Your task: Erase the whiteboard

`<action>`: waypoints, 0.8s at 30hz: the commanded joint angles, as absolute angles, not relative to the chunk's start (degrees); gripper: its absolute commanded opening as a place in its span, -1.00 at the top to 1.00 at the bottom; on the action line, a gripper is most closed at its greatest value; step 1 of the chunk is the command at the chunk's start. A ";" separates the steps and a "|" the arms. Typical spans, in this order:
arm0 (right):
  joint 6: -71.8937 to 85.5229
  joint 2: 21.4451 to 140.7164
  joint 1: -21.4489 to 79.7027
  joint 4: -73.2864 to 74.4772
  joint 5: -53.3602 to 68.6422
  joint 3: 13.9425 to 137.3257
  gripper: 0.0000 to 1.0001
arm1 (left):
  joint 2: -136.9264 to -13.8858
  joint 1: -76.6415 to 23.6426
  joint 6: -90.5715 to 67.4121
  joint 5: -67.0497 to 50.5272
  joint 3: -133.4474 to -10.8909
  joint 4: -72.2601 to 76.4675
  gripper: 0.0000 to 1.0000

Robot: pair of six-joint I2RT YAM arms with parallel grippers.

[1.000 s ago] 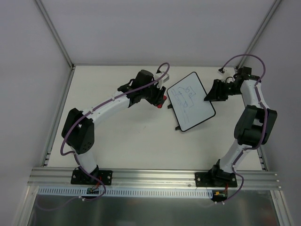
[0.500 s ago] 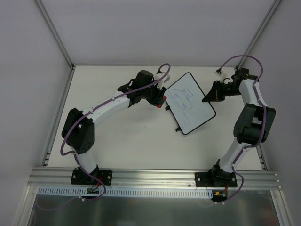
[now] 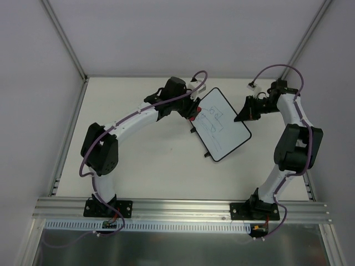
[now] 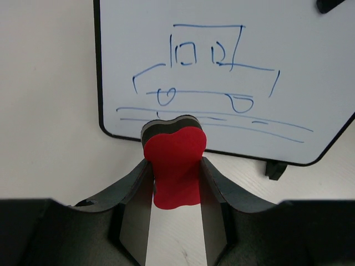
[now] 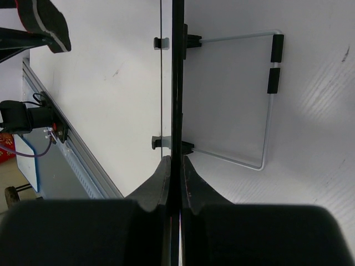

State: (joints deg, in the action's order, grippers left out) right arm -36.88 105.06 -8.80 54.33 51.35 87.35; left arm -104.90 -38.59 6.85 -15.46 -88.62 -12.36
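The whiteboard (image 3: 221, 124) is held tilted over the middle-right of the table and bears a blue line drawing of a car (image 4: 205, 72). My right gripper (image 3: 244, 113) is shut on its right edge. In the right wrist view the board is edge-on (image 5: 177, 83) between the shut jaws (image 5: 177, 166), with its wire stand (image 5: 267, 111) behind. My left gripper (image 3: 192, 113) is shut on a red eraser block (image 4: 175, 166) with a black felt face. The eraser sits at the board's lower left edge, just below the drawing. It also shows in the right wrist view (image 5: 47, 22).
The pale table (image 3: 138, 160) is bounded by a metal rail (image 3: 177, 208) at the near edge and grey walls on the other sides. A small black foot (image 4: 275, 169) sticks out under the board's lower edge.
The right gripper has carried the whiteboard a little left. The left gripper with the eraser has moved right and away, up to the board's left edge.
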 commanded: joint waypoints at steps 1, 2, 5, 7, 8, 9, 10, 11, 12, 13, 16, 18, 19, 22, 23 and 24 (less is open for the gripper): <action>-40.08 103.97 -4.75 57.39 48.08 84.73 1.00 | -109.05 -39.02 10.80 -17.40 -93.86 -11.07 0.86; -40.08 103.97 -4.49 57.31 47.82 84.73 1.00 | -110.12 -39.11 10.90 -17.49 -94.91 -10.99 0.86; -39.82 104.32 -4.04 57.30 47.99 84.73 1.00 | -114.60 -39.37 10.64 -16.35 -99.31 -10.11 0.88; -39.81 104.41 -4.04 57.31 47.90 84.73 1.00 | -117.40 -39.55 10.46 -15.12 -102.12 -8.44 0.92; -39.81 104.33 -3.96 57.30 47.64 84.64 1.00 | -118.20 -39.72 10.72 -15.03 -102.65 -7.74 0.95; -39.81 104.33 -3.96 57.30 47.55 84.64 1.00 | -118.82 -39.64 10.81 -14.94 -103.18 -6.78 0.99; -39.90 104.24 -3.96 57.30 47.46 84.46 1.00 | -120.05 -39.73 10.81 -14.77 -103.36 -4.94 1.00; -39.90 104.24 -3.96 57.30 47.37 84.29 1.00 | -120.67 -39.73 10.90 -14.77 -103.62 -4.23 1.00; -39.90 104.06 -4.04 57.30 47.20 84.20 0.99 | -121.20 -39.73 10.90 -14.85 -103.97 -3.61 1.00; -39.99 103.98 -3.96 57.30 47.11 83.85 1.00 | -122.16 -39.73 10.99 -15.29 -104.15 -2.56 1.00; -40.08 103.89 -3.87 57.30 46.41 83.67 1.00 | -123.48 -39.81 11.34 -15.38 -104.24 -0.97 1.00; -40.25 103.89 -3.52 57.30 45.88 83.67 1.00 | -125.24 -39.81 11.16 -15.47 -105.02 -0.53 1.00; -40.17 103.89 -3.34 57.30 45.79 83.67 1.00 | -126.11 -39.90 10.90 -15.90 -105.20 -0.44 1.00; -40.17 103.89 -3.08 57.30 45.62 83.67 1.00 | -127.17 -41.39 10.29 -16.79 -105.29 -0.26 1.00; -40.17 103.97 -3.08 57.22 45.70 83.67 1.00 | -127.26 -41.92 10.20 -16.87 -105.29 -0.26 1.00; -40.17 103.97 -2.99 57.30 45.70 83.76 1.00 | -127.44 -42.62 9.76 -16.87 -105.21 1.39 1.00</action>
State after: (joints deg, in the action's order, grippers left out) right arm -35.55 104.51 -6.33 53.67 49.76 86.17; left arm -125.40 -39.70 9.87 -15.33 -103.04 -4.60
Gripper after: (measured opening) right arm 0.050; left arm 0.345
